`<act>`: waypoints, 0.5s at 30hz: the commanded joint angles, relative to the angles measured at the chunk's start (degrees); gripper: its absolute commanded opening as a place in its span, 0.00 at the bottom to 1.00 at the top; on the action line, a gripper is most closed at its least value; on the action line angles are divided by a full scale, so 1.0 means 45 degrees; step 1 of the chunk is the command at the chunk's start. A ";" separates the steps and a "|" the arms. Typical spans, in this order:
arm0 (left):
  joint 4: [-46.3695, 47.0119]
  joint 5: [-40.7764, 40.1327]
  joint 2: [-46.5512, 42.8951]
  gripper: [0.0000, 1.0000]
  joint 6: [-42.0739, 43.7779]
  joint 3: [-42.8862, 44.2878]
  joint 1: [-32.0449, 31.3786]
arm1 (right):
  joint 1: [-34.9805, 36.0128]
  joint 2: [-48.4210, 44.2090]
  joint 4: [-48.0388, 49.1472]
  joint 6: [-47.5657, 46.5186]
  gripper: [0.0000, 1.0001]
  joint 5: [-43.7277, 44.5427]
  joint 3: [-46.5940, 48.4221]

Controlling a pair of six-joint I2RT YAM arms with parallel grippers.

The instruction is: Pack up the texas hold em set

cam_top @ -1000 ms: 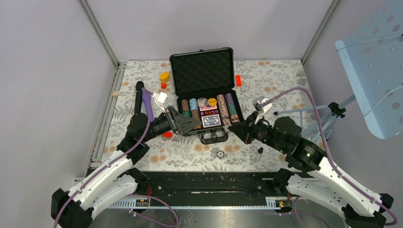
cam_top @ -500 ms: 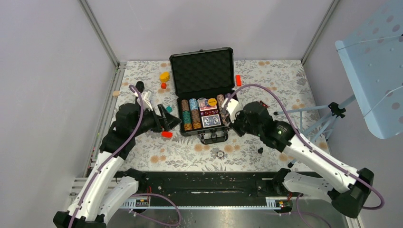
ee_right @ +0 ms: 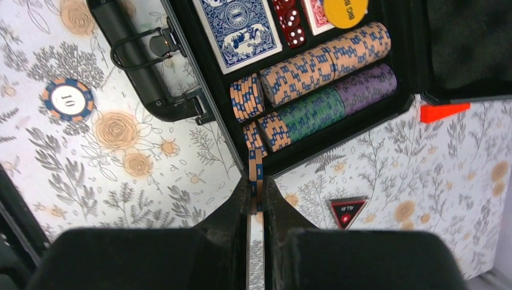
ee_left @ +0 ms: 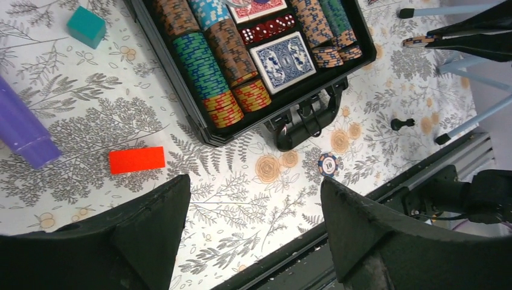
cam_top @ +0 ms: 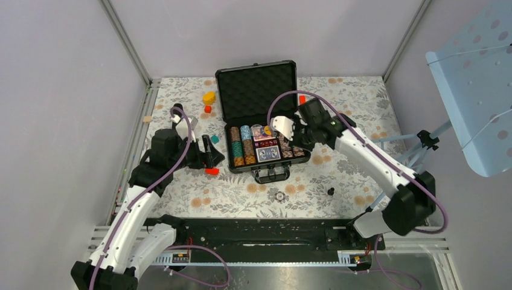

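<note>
Texas hold em set case (cam_top: 256, 90) lies open, holding chip rows (ee_left: 211, 66), card deck (ee_left: 282, 54), dice (ee_left: 267, 29). Your right gripper (ee_right: 256, 192) pinches two chips (ee_right: 256, 160); your left gripper (ee_left: 253, 184) gapes empty.

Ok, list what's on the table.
case: one, black, open, centre
chip rows: several, multicoloured, in case
card decks: two, blue and red, in case
dice: one row, red, between decks
disc: one, yellow, by decks
loose chip: one, blue-orange, near side of case
red blocks: three, red, beside case
yellow block: one, yellow, back left of case
teal block: one, teal, left of case
cylinder: one, purple, left
left gripper: open, empty, left of case
right gripper: shut on held chips, case's near right corner
</note>
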 commanded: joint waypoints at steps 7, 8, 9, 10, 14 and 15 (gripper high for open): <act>0.0648 -0.1856 -0.0613 0.79 0.0891 -0.0657 0.0064 | -0.0588 0.3085 -0.2764 -0.3526 0.00 -0.1633 0.2857; 0.0643 -0.1979 -0.0613 0.79 0.0905 -0.0632 0.0066 | -0.0588 0.3314 -0.2682 -0.3540 0.00 -0.1748 0.2953; 0.0642 -0.2073 -0.0613 0.79 0.0932 -0.0628 0.0071 | -0.0600 0.3555 -0.2616 -0.3555 0.00 -0.1879 0.3066; 0.0642 -0.2086 -0.0581 0.79 0.0952 -0.0645 0.0067 | -0.0602 0.3778 -0.2622 -0.3551 0.00 -0.1998 0.3231; 0.0642 -0.2112 -0.0554 0.80 0.0993 -0.0659 0.0069 | -0.0597 0.4491 -0.2844 -0.3638 0.00 -0.2454 0.3704; 0.0632 -0.2140 -0.0545 0.80 0.1003 -0.0666 0.0064 | -0.0604 0.4652 -0.2924 -0.3684 0.00 -0.2509 0.3767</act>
